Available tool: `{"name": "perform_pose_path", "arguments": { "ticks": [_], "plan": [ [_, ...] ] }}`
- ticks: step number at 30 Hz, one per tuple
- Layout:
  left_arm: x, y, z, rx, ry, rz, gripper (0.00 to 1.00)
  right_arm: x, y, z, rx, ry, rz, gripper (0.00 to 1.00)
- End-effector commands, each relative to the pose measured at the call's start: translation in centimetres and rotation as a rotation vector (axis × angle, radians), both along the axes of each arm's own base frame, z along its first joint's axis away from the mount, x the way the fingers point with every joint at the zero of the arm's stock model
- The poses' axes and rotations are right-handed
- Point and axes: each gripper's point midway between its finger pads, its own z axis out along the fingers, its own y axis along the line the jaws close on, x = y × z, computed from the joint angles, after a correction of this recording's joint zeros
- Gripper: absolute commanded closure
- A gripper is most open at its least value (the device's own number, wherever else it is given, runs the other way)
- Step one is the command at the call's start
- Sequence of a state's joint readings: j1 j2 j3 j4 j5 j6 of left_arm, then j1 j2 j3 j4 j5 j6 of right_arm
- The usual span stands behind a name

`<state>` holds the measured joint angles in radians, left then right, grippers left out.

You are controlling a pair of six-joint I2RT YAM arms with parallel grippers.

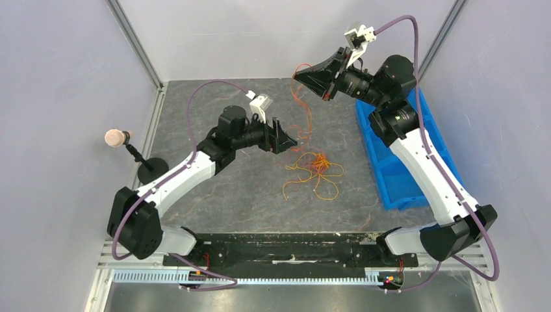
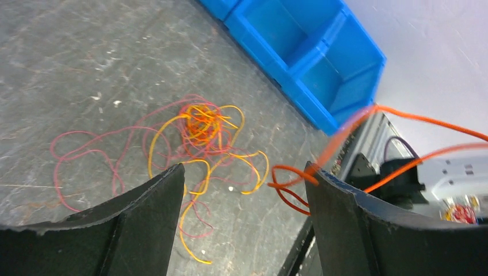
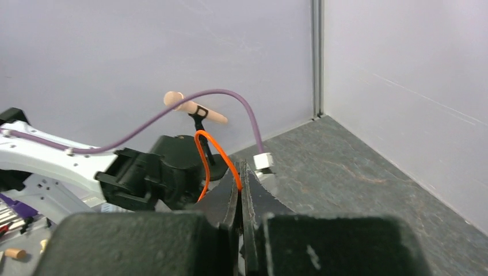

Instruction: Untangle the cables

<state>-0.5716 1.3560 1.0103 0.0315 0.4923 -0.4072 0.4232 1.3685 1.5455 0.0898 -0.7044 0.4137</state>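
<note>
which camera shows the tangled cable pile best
The left wrist view: the tangle sits close, its red, orange and yellow loops distinct. The top view shows it whole but small. The right wrist view misses it, showing only one orange cable pinched in the right gripper.

Light's soft and even, seems to come from overhead, so the table (image 1: pixel 247 195) shows barely any shadow and no glare. Top view is decently sharp. Left wrist view is rougher: the orange cable (image 2: pixel 345 129) near the lens smears into blur, and the white wall (image 2: pixel 437 46) looks washed out. In the right wrist view, its own fingers (image 3: pixel 144 241) are soft up close.
</note>
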Motion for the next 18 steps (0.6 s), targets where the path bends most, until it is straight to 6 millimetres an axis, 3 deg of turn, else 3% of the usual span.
{"name": "perform_pose_path", "arguments": {
  "ticks": [1, 3, 7, 11, 13, 18],
  "plan": [
    [3.9, 0.1, 2.0, -0.057, -0.041, 0.130, 0.18, -3.1, -0.5, 4.4, 0.087, -0.075, 0.061, 1.00],
    [4.7, -0.1, 1.1, -0.039, -0.011, 0.163, 0.18, -3.3, -0.6, 4.8, 0.102, -0.071, 0.062, 1.00],
    [7.2, 1.5, -3.2, 0.129, 0.013, 0.287, 0.18, -4.1, -1.4, 8.1, 0.150, -0.128, 0.042, 1.00],
    [8.0, 5.8, -10.3, 0.360, 0.111, 0.404, 0.16, -3.2, -4.4, 12.6, 0.236, -0.176, -0.072, 1.00],
    [7.8, 7.6, -12.5, 0.380, 0.181, 0.434, 0.16, -2.6, -6.7, 15.3, 0.271, -0.230, -0.144, 1.00],
    [7.4, 9.0, -13.3, 0.369, 0.222, 0.451, 0.15, -0.8, -10.9, 17.9, 0.312, -0.285, -0.258, 1.00]
  ]
}}
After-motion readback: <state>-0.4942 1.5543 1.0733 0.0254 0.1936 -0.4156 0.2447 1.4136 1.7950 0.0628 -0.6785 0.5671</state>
